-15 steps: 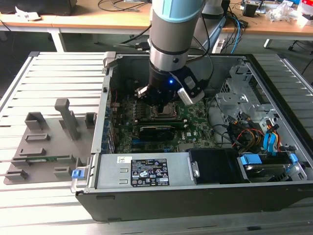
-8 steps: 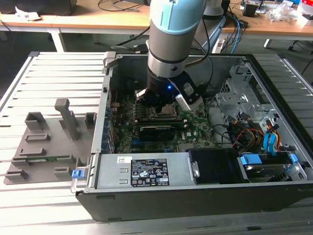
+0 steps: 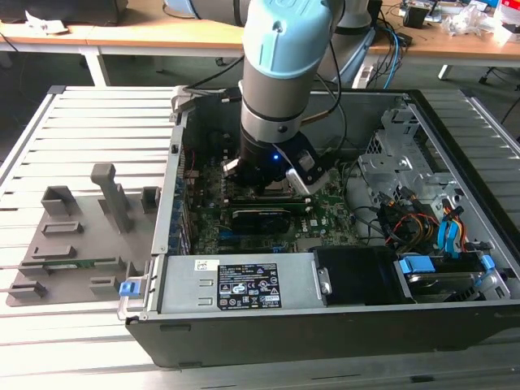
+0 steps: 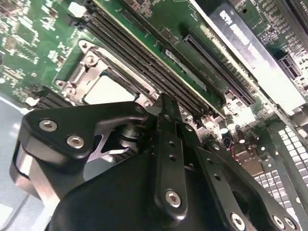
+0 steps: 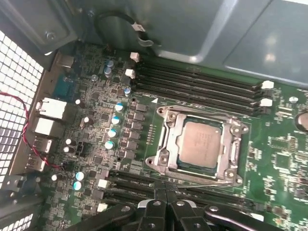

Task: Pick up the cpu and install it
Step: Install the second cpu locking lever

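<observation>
The cpu (image 5: 199, 144), a pale silver square chip, lies flat inside the metal-framed socket (image 5: 166, 142) on the green motherboard; its pale top also shows in the second wrist view (image 4: 107, 90). My gripper (image 5: 166, 196) hangs just above the board beside the socket. Its two black fingers are pressed together with nothing between them. The second wrist view has the fingertips (image 4: 163, 103) meeting close to the socket's edge. In the exterior view the gripper (image 3: 272, 180) reaches down into the open computer case (image 3: 166, 219) and covers the socket.
Memory slots (image 5: 202, 86) run along the socket. An expansion card (image 4: 255, 53) lies nearby. The case holds a power supply (image 3: 244, 284), a drive cage (image 3: 398, 158) and coloured cables (image 3: 422, 223). A grey holder tray (image 3: 81, 244) sits on the exterior view's left.
</observation>
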You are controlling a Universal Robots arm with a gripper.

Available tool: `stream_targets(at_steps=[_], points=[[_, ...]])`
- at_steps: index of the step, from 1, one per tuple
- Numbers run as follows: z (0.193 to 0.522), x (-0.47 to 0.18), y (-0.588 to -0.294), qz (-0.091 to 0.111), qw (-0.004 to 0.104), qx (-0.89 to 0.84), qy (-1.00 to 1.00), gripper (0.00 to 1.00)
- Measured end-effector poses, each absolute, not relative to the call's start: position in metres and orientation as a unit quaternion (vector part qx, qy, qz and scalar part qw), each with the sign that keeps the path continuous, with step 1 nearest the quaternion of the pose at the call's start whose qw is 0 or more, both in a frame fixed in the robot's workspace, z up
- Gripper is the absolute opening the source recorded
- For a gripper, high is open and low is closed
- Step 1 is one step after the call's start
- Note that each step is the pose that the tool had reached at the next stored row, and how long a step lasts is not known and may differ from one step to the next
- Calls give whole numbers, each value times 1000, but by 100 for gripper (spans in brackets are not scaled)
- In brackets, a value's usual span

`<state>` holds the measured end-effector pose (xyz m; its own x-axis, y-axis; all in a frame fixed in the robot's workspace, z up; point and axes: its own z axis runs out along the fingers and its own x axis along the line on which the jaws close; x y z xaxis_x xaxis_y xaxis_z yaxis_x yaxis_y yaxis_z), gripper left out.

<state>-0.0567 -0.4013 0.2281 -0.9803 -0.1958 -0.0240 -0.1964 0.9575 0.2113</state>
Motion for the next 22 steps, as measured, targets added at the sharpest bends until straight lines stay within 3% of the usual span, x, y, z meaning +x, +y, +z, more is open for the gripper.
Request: stream_targets(at_steps=[11, 22], points=[[201, -71, -387, 113, 2, -99, 989, 11], [194, -74, -383, 117, 3, -102, 988, 11]])
